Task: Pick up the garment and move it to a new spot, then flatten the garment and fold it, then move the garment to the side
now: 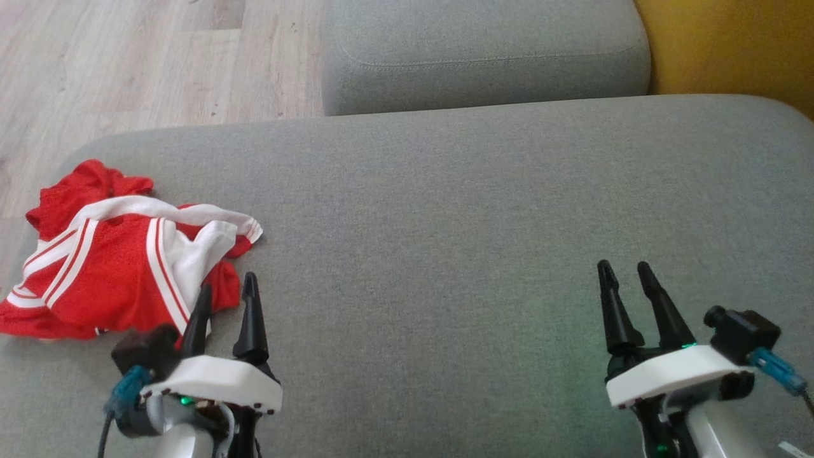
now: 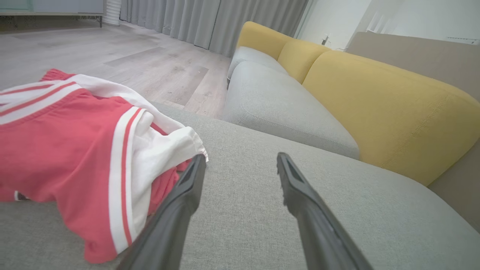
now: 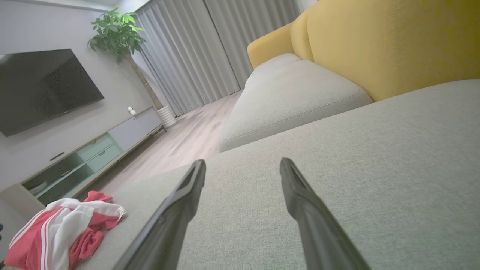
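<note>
Nothing seems done yet: the garment (image 1: 114, 254) lies crumpled at the left of the frame, untouched, and both the left gripper (image 1: 226, 299) and the right gripper (image 1: 626, 277) are spread wide, holding nothing.

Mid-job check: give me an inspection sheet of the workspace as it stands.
Surface: grey cushion, garment at its left end.
Job's things: garment, red and white, crumpled, not held.
Clutter: nothing seen.
Grippers: left gripper open beside the garment; right gripper open over the cushion.
Cables: left cable, right cable, both blue, at the wrists.
Surroundings: second cushion, yellow backrest, wood floor, TV, plant, curtains.
</note>
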You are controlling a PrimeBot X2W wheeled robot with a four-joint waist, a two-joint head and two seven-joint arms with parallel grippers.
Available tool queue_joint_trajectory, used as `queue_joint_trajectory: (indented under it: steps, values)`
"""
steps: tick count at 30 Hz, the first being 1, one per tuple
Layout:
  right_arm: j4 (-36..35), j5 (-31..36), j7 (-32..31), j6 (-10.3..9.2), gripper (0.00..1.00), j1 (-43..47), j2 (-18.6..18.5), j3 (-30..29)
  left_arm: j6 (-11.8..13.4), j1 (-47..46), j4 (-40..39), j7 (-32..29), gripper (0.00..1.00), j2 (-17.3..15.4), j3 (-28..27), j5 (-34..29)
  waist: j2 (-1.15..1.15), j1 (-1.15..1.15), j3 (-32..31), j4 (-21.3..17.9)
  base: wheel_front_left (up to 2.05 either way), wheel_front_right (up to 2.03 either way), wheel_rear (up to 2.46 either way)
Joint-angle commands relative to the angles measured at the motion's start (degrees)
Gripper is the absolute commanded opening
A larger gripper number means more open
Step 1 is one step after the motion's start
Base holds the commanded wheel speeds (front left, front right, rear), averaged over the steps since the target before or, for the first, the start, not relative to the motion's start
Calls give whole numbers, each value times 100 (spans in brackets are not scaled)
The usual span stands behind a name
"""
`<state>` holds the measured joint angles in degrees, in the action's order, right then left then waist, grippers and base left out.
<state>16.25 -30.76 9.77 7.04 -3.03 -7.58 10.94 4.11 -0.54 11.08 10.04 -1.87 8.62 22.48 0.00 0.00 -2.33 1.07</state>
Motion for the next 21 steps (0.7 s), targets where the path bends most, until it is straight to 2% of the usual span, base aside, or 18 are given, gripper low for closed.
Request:
queue_joint_trajectory:
  steps: [1, 12, 21]
  values:
    - [-130, 147, 99, 36, 100, -360, -77, 143, 35, -384, -224, 76, 100, -83, -95, -195, 0, 0, -5, 0, 0, 0, 0]
    - [390, 573, 284, 40, 100, -545, -111, 404, 162, -418, -199, 260, 100, -90, 21, -933, 0, 0, -64, 1, 0, 0, 0]
    - [525, 956, 419, 43, 100, -650, -155, 566, 245, -443, -255, 394, 100, -96, 128, -1475, 0, 0, -84, 3, 0, 0, 0]
